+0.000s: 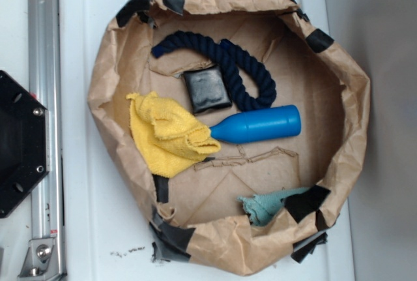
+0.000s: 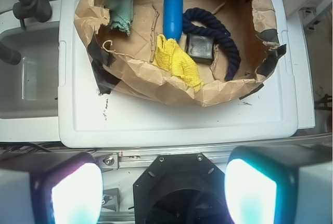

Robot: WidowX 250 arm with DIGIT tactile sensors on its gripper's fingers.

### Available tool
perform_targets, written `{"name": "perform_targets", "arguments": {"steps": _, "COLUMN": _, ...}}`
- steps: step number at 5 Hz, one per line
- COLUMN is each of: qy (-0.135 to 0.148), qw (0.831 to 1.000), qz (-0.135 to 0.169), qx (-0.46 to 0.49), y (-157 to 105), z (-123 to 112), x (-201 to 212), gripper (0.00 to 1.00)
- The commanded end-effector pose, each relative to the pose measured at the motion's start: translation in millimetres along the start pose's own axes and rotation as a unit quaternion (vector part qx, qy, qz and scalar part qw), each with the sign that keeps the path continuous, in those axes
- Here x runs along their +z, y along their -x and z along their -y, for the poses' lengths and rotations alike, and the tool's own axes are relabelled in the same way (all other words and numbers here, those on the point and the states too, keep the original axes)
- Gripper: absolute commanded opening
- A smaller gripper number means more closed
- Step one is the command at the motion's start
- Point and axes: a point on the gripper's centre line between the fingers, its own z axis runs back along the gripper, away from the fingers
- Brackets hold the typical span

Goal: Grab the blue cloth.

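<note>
Pale teal blue cloth (image 1: 265,207) bunched against paper nest (image 1: 355,98) wall, well apart from yellow towel (image 1: 166,134) and blue bottle (image 1: 260,124). Wrist view: blue cloth (image 2: 120,12) far ahead of end effector (image 2: 164,190), fingers (image 2: 77,195) spread wide, holding nothing.

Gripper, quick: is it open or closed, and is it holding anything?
Gripper: open and empty, its fingers wide apart, well away from the blue cloth.

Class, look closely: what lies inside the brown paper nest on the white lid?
Inside the paper nest: blue cloth, yellow towel, blue bottle, dark rope, black block. Anything under the towel is hidden.
</note>
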Motion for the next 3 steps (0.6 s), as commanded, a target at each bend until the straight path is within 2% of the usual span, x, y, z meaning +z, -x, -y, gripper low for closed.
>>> {"name": "perform_targets", "arguments": {"steps": 1, "qy": 0.0, "qw": 1.0, "qz": 0.0, "qx": 0.0, "y": 0.0, "z": 0.0, "x": 0.0, "gripper": 1.0}}
{"name": "perform_targets", "arguments": {"steps": 2, "qy": -0.008, "qw": 0.999, "qz": 0.031, "qx": -0.037, "y": -37.8, "z": -5.3, "x": -36.4, "gripper": 1.0}}
{"name": "perform_targets", "arguments": {"steps": 3, "qy": -0.032, "qw": 0.998, "qz": 0.053, "qx": -0.023, "y": -73.5, "z": -6.8, "x": -58.5, "gripper": 1.0}}
